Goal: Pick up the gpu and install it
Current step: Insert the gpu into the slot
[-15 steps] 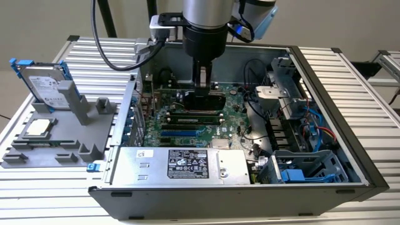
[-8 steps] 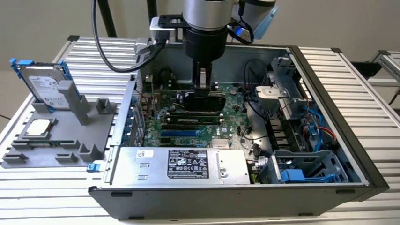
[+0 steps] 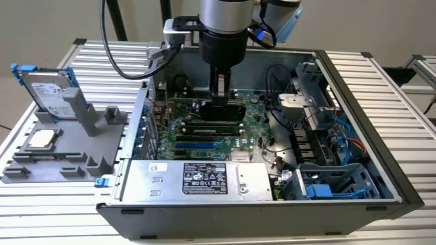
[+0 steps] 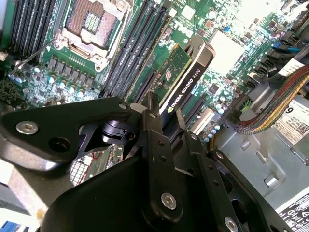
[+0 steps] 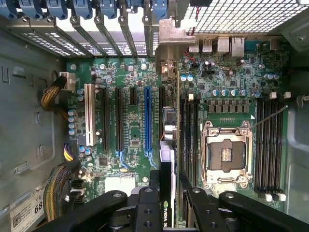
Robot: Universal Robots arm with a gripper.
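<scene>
At the bottom of the second wrist view the claw (image 4: 164,118) is clenching around the top edge of the gpu (image 4: 181,82), one black finger on each face of the card. The card is standing on edge: its green board is facing the memory slots and its black shroud is facing the other way. In the first wrist view the same claw (image 5: 169,193) is rising from the lower edge of the frame, and the gpu (image 5: 166,145) is showing edge-on as a thin strip running up the middle of the motherboard (image 5: 120,72), between the blue expansion slot (image 5: 147,121) and the empty CPU socket (image 5: 227,154).

I judge that the install step is in hand: the pick-up is done and the card is being held over the board inside the open computer case (image 3: 354,127). Whether its connector is already entering a slot cannot be told. The next move, as I judge it, calls for keeping the card upright, lining its bottom edge along the slot and its silver bracket with the rear opening, then pressing straight down.

Further off, in the exterior view, the arm is reaching down from the upper centre of the frame into the case. At the left of that frame a grey holder (image 3: 61,148) is sitting on the ribbed tabletop (image 3: 381,81), carrying a hard drive (image 3: 51,94) and a small square chip (image 3: 42,138).
</scene>
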